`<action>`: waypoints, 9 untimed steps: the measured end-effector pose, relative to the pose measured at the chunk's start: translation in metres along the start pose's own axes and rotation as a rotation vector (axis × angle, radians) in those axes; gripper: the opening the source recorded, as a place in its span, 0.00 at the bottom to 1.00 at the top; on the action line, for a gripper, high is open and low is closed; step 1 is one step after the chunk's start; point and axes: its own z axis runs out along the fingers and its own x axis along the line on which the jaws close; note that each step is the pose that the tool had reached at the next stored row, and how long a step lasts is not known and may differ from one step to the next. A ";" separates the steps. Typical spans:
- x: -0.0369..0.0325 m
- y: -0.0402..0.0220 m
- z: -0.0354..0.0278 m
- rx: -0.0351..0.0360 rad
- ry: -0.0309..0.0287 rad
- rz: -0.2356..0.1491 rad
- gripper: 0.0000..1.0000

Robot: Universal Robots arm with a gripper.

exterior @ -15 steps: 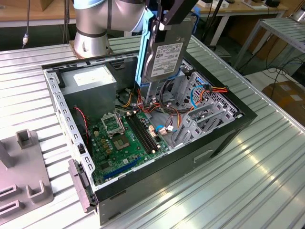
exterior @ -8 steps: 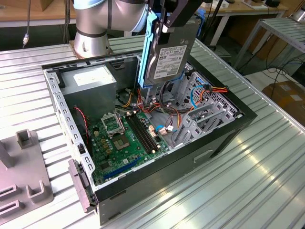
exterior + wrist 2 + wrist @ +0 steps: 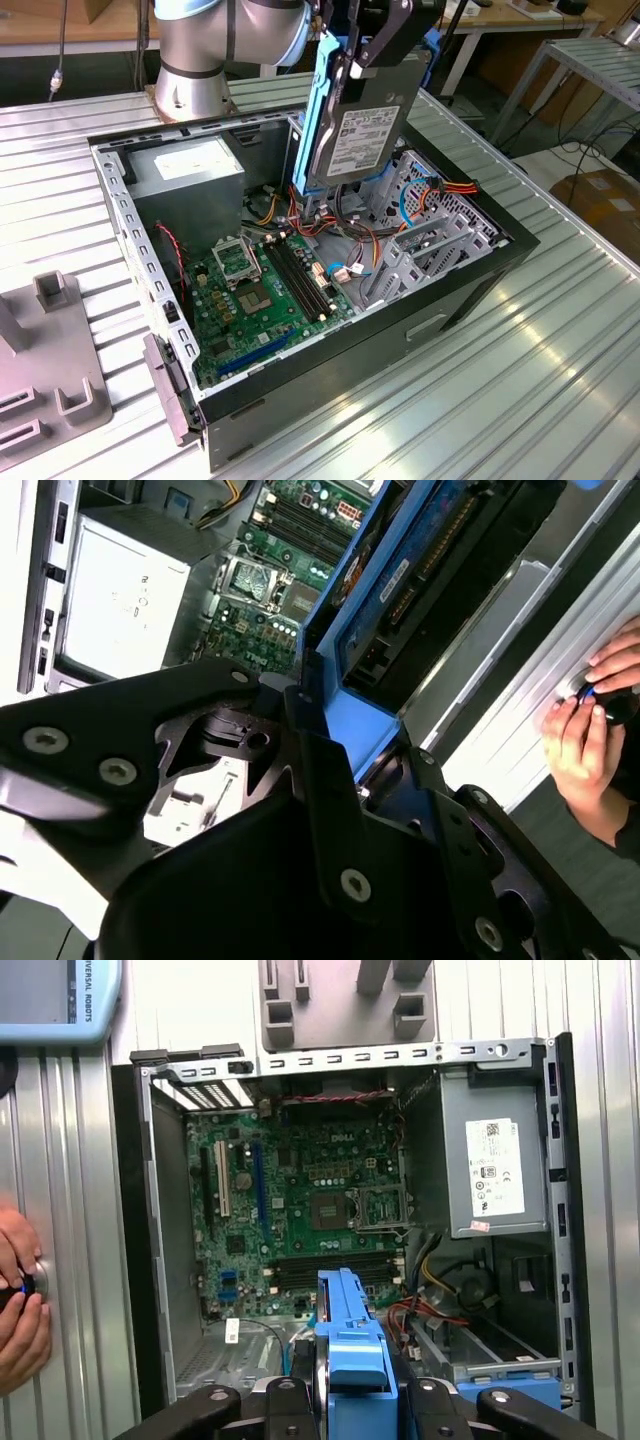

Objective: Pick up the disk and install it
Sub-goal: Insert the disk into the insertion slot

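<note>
Right, the ribbed metal tabletop [image 3: 560, 340] spans my exterior view, and the open computer case [image 3: 440, 300] lies on it with its side panel off. At the exterior view's left a grey slotted fixture [image 3: 60, 370] sits on the tabletop, apart from the case. Inside the case I see the grey power supply [image 3: 195, 175] with its white label in one corner, the green motherboard [image 3: 255, 295] flat on the floor of the case beside it, and a perforated metal drive cage [image 3: 440, 215] on the far side of a tangle of coloured cables. The disk [image 3: 360, 135] hangs on end over the interior, tilted, between the power supply and the cage. Its white label faces the exterior camera and blue rails run down its sides. My pincer [image 3: 358, 55] is clamped on the disk's upper end; I cannot tell whether the lower end touches anything. A person's hands hold a small dark object beside the case.
</note>
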 end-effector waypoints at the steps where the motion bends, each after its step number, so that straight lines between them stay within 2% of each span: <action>1: 0.0002 -0.0003 -0.0001 -0.0002 0.0001 0.000 0.37; 3: 0.0016 -0.0009 0.0001 -0.0002 0.0000 0.000 0.37; 9: 0.0128 -0.0028 0.0000 -0.0003 0.0020 0.001 0.37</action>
